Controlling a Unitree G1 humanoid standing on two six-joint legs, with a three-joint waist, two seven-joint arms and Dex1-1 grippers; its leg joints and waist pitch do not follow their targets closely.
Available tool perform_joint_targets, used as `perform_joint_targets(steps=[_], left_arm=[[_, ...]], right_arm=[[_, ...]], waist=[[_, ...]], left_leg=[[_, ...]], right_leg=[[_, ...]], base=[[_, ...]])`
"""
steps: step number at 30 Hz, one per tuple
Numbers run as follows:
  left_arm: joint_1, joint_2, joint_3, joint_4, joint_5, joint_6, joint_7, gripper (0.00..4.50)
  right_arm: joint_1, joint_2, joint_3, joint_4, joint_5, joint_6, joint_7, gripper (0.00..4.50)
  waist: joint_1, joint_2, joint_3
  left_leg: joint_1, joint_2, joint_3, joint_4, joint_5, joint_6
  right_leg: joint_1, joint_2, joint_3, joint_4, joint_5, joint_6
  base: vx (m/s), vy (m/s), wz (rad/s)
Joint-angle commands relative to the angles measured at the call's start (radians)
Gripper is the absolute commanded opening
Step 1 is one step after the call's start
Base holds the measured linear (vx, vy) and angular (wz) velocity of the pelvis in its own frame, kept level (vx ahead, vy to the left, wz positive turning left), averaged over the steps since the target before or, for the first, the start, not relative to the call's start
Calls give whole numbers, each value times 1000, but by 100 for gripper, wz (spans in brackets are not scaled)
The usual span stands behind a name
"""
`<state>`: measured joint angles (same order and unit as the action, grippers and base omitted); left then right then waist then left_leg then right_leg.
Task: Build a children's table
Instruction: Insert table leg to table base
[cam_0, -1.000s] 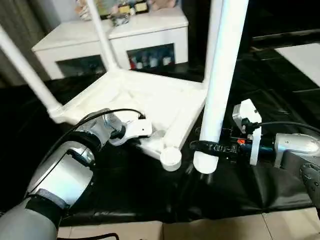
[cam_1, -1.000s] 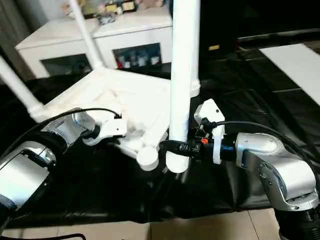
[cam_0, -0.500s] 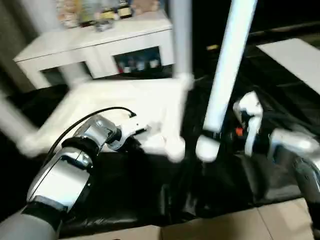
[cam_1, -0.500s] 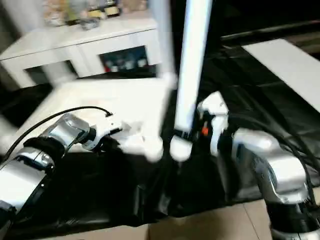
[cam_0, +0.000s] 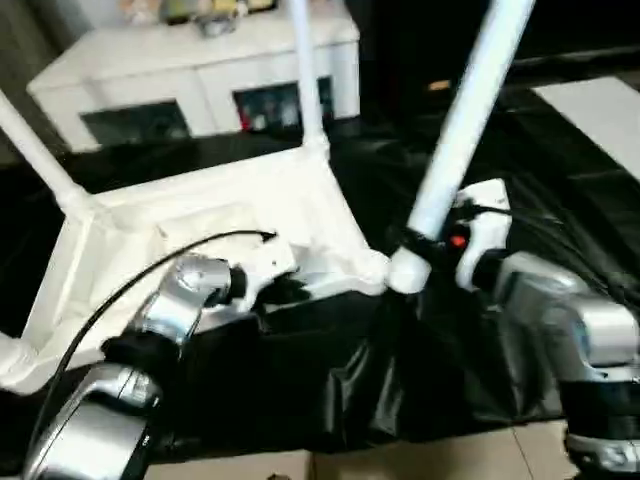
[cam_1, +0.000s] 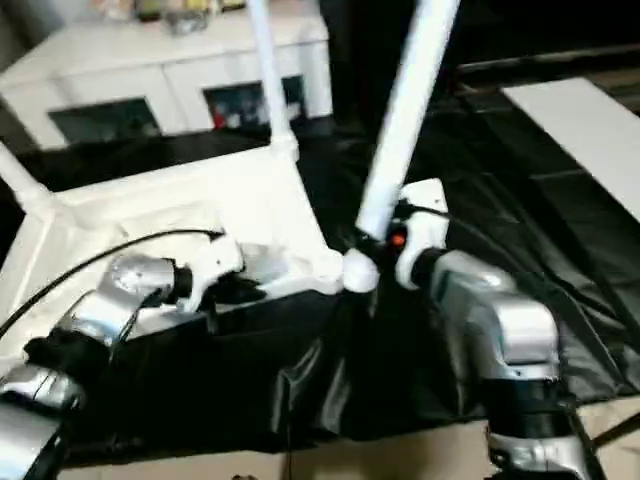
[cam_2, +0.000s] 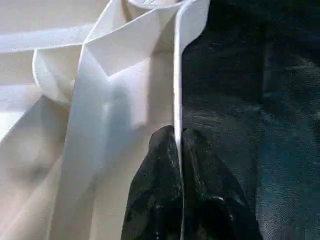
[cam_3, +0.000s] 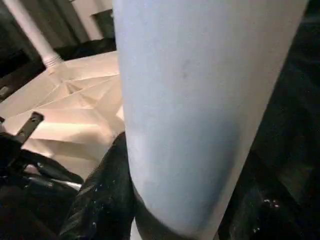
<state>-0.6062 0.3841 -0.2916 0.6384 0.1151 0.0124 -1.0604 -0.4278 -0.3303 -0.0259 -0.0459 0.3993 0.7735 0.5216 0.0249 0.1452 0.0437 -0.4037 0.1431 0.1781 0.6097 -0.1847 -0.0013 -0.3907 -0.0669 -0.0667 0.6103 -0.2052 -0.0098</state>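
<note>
Leg (cam_0: 462, 130) clamped in right jaws — tabletop (cam_0: 200, 215) rim pinched in left.

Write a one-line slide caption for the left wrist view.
Left gripper pinching the thin rim of the upturned white tabletop, black sheet beside it.

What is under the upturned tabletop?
The tabletop lies on a black sheet that spreads past its edges. What is beneath the sheet, and the tabletop's top face, are covered.

Tabletop (cam_0: 200, 215) left; held leg (cam_0: 462, 120) right; cabinet (cam_0: 190, 65) behind
</note>
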Motion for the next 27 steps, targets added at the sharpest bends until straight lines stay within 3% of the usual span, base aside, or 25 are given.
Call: perform_joint_targets(steps=[1, 3, 4, 6, 8, 12, 13, 18, 19, 20, 22, 24, 26, 27], left_arm=[[47, 27, -10, -23, 23, 8, 3, 0], [51, 11, 17, -36, -6, 4, 13, 0], [45, -16, 52, -41, -53, 31, 9, 47], [22, -39, 72, -24, -69, 34, 31, 58], [-23, -61, 69, 30, -53, 10, 87, 81], [-37, -66, 50, 45, -28, 1, 115, 102], [-42, -70, 38, 57, -11, -4, 122, 102], [-50, -86, 13, 92, 21, 3, 129, 104], [-52, -90, 14, 98, 19, 3, 131, 106], [-56, -94, 14, 104, 18, 2, 131, 106], [-74, -107, 12, 132, 13, -12, 136, 106], [-86, -119, 25, 131, -12, 2, 128, 123], [-103, -130, 40, 108, -47, 50, 94, 140], [-114, -134, 43, 109, -50, 61, 86, 143]], right_arm=[[-14, 1, 30, -42, 21, -12, 43, 184], [-15, -2, 41, -51, 28, -23, 71, 184], [-17, -7, 47, -55, 30, -32, 89, 184], [-20, -12, 51, -54, 28, -38, 98, 184], [-30, -18, 54, -51, 27, -46, 106, 184], [-35, -24, 53, -55, 22, -45, 115, 184], [-37, -30, 53, -58, 19, -46, 120, 184], [-40, -49, 49, -62, 14, -56, 127, 184], [-40, -50, 48, -62, 15, -56, 128, 184], [-41, -52, 47, -62, 15, -57, 128, 184], [-40, -55, 43, -64, 16, -57, 126, 184], [-40, -57, 43, -64, 17, -58, 126, 184], [-39, -61, 39, -67, 17, -57, 125, 184], [-38, -65, 37, -68, 16, -58, 125, 184]], waist=[[11, -29, -74], [16, -33, -73], [21, -35, -72], [26, -37, -72], [33, -38, -69], [39, -41, -68], [38, -36, -68], [38, -37, -71], [39, -38, -72], [40, -30, -73], [39, -36, -72], [42, -28, -74], [42, -33, -75], [44, -30, -75]], left_leg=[[23, 87, -41, -69, -87, 102], [22, 87, -39, -67, -91, 104], [24, 87, -37, -66, -98, 102], [27, 88, -36, -66, -109, 91], [32, 89, -35, -67, -129, 77], [31, 88, -33, -70, -137, 64], [31, 88, -33, -70, -136, 63], [27, 86, -30, -66, -122, 76], [26, 85, -30, -64, -117, 79], [26, 85, -31, -62, -113, 82], [25, 84, -30, -62, -112, 88], [27, 86, -31, -62, -117, 87], [27, 87, -31, -62, -110, 86], [26, 86, -30, -61, -105, 89]], right_leg=[[42, -103, 51, -57, -30, -216], [45, -105, 52, -58, -35, -218], [43, -105, 52, -59, -57, -220], [41, -103, 52, -61, -88, -220], [36, -97, 53, -66, -118, -215], [38, -99, 53, -66, -128, -206], [38, -100, 53, -64, -122, -205], [41, -102, 52, -63, -91, -205], [42, -103, 51, -63, -86, -208], [43, -105, 51, -61, -82, -211], [43, -102, 49, -63, -76, -214], [43, -103, 49, -62, -80, -217], [44, -102, 48, -59, -59, -224], [44, -102, 48, -58, -48, -230]], base=[[0, 0, 0], [0, 0, 0], [0, 0, 0], [0, 0, 0], [0, 0, 0], [0, 0, 0], [0, 0, 0], [0, 0, 0], [0, 0, 0], [0, 0, 0], [0, 0, 0], [0, 0, 0], [0, 0, 0], [0, 0, 0]])
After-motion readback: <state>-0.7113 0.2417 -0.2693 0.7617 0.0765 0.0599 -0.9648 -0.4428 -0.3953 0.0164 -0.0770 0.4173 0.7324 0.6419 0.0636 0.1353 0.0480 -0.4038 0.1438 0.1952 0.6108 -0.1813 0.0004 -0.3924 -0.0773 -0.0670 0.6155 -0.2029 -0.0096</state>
